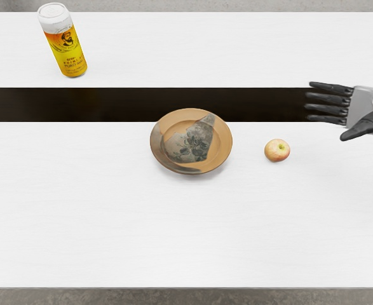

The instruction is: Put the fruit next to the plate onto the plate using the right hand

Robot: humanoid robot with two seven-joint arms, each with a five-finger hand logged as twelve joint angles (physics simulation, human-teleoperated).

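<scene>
Head view, looking down on a white table point(173, 235) with a brown plate point(219, 147) about in the middle, close to the far edge. The plate has a dark grey blotchy pattern across its centre and it's sitting flat. The apple point(277, 150) is on the table just to the right of it. It's near the plate's rim but not touching, and you can see a strip of white tabletop between them. It's a small reddish-yellow apple, with the dimple end facing up as far as I can tell.

The right hand point(350, 110) comes in from the right edge, up and to the right of the apple and clearly apart from it. It's held flat and relaxed, holding nothing. The four dark fingers point(326, 98) are stretched out pointing left with small gaps between them, and the thumb point(364, 127) angles down and left underneath. It shows against the dark gap point(142, 105) behind the table's far edge.

The apple is on the hand's side of the plate, so from the hand the order goes apple first, then plate. Past the gap there's a second white table point(237, 51) with a yellow drink can point(63, 39) at the far upper left. It looks slanted in this view, and it's well away from both the plate and the apple.
</scene>
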